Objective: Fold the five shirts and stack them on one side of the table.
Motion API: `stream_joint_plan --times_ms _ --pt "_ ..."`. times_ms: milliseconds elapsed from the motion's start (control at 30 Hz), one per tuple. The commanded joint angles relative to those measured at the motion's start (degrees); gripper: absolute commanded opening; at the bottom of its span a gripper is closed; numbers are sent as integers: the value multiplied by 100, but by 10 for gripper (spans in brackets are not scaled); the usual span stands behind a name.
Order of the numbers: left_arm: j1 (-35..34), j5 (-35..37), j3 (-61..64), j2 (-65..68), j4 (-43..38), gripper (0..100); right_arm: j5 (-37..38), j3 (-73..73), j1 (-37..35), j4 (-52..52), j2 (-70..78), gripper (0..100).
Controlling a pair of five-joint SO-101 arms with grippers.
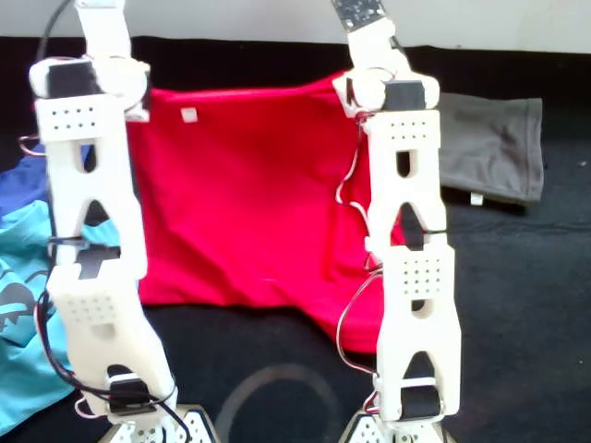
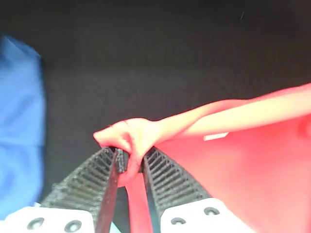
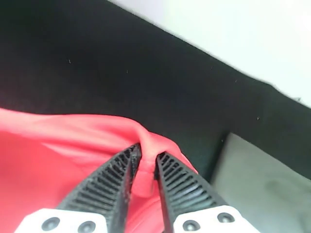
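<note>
Black table (image 1: 517,305) spans the high view. Red shirt (image 1: 240,203) lies spread over the middle, far edge toward 12 o'clock, a loose corner hanging down toward 5 o'clock.

Left arm (image 1: 88,212) stretches from the 7 o'clock base up to the red shirt's 11 o'clock corner. Right arm (image 1: 411,249) runs from the 5 o'clock base up to the 1 o'clock corner.

Turquoise shirt (image 1: 18,277) is crumpled at 8 o'clock, partly under the left arm. Grey shirt (image 1: 489,148) lies flat at 2 o'clock, just beside the red shirt's right edge. Blue shirt (image 1: 23,180) is bunched at 9 o'clock, touching the turquoise one.

Left gripper (image 2: 131,153): jaws nearly together, clamped on a bunched fold of the red shirt's edge, cloth pulled taut away from it, blue shirt nearby. Right gripper (image 3: 147,153): jaws a narrow gap apart, pinching a raised fold of the red shirt's edge, grey shirt close by.
</note>
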Motion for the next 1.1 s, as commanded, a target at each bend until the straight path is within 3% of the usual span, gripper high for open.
stream_joint_plan --times_ms 0,167,367,600,800,1067 --pt "101 413 57 347 26 8 35 -92 154 277 4 5" --pt "127 519 -303 374 325 8 35 -1024 198 1367 -66 5" --pt "418 519 -708 259 1960 8 53 -1807 207 2563 -31 5" --pt "549 519 1341 136 1899 8 44 -1789 497 2695 -31 5" --pt "760 519 2202 110 1899 16 -176 -1798 585 2703 -180 5" --pt "699 484 2290 66 1908 197 -431 -1780 576 2703 -629 5"
